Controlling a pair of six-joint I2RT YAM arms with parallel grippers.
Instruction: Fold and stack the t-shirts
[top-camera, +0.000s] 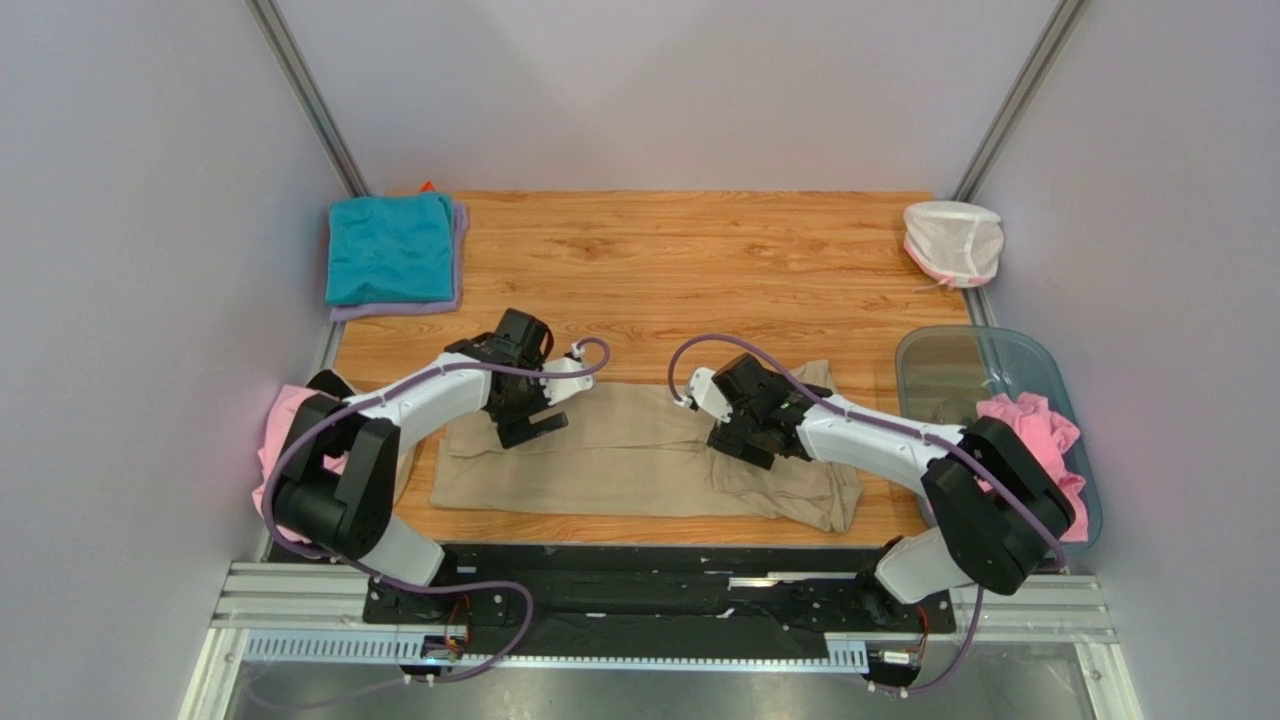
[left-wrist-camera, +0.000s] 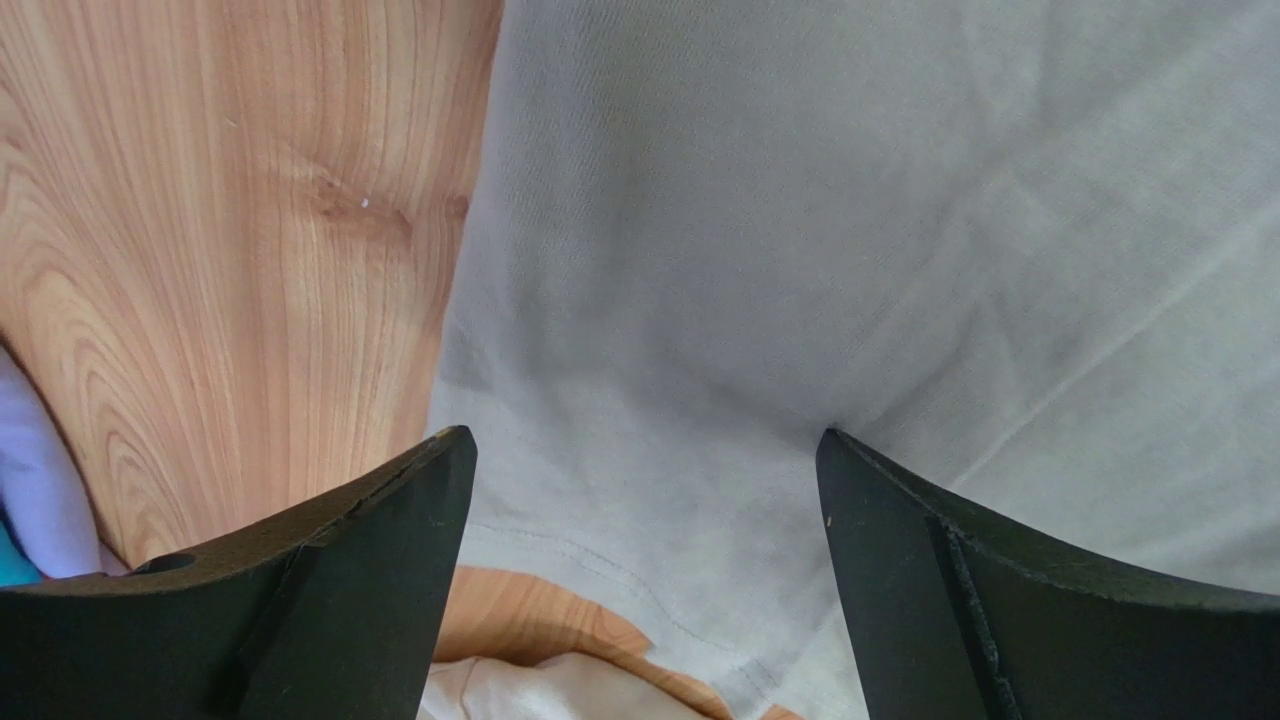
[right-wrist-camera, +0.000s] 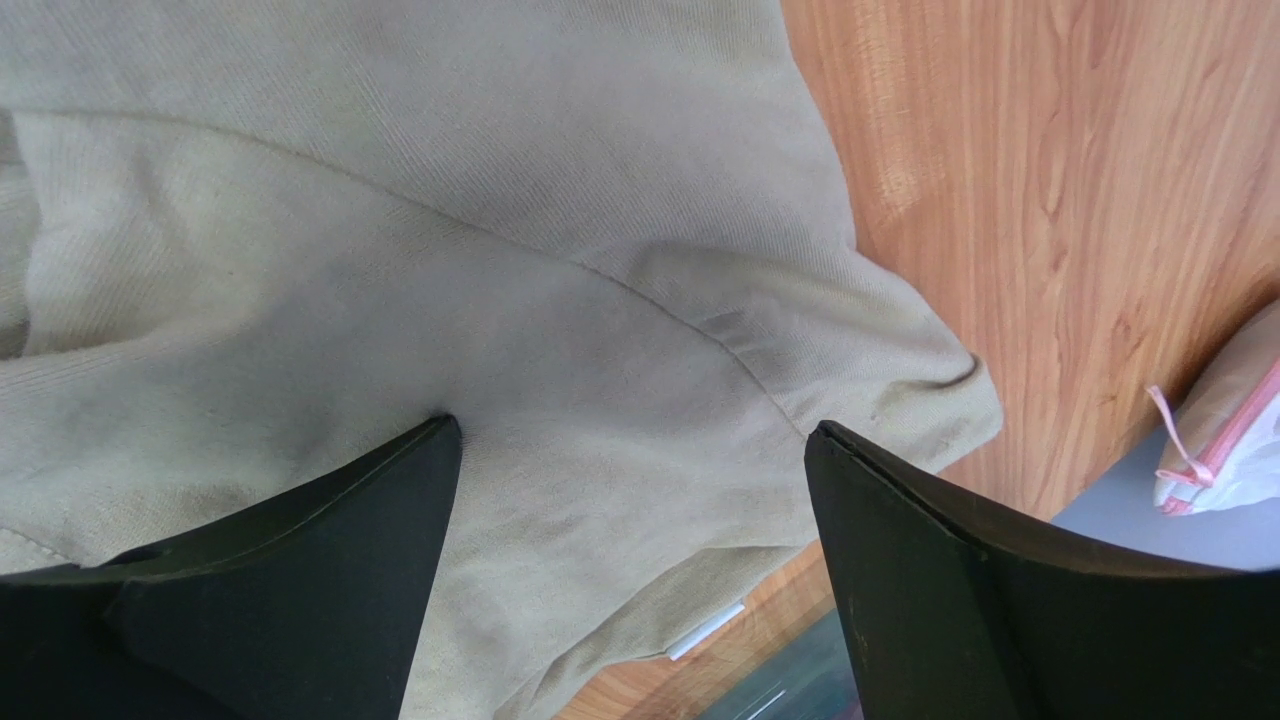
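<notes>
We see the tan t-shirt (top-camera: 631, 458) lying on the wooden worktop (top-camera: 706, 255), near its front edge, folded into a long band that runs from left to right. Its left part is smooth. Its right end is rumpled, with a sleeve lapping out toward the near right corner. The cloth is plain and soft, with a stitched seam showing in the right wrist view.

The left tool (top-camera: 526, 428) hangs over the shirt's left end and the right tool (top-camera: 747, 435) over its right part. Both are released, jaws spread wide, with cloth below them and nothing between.

At the far left corner a folded teal t-shirt (top-camera: 391, 248) rests on a lilac t-shirt (top-camera: 394, 311). A pink t-shirt (top-camera: 1034, 428) lies crumpled in the tub (top-camera: 962, 360) at the right.
</notes>
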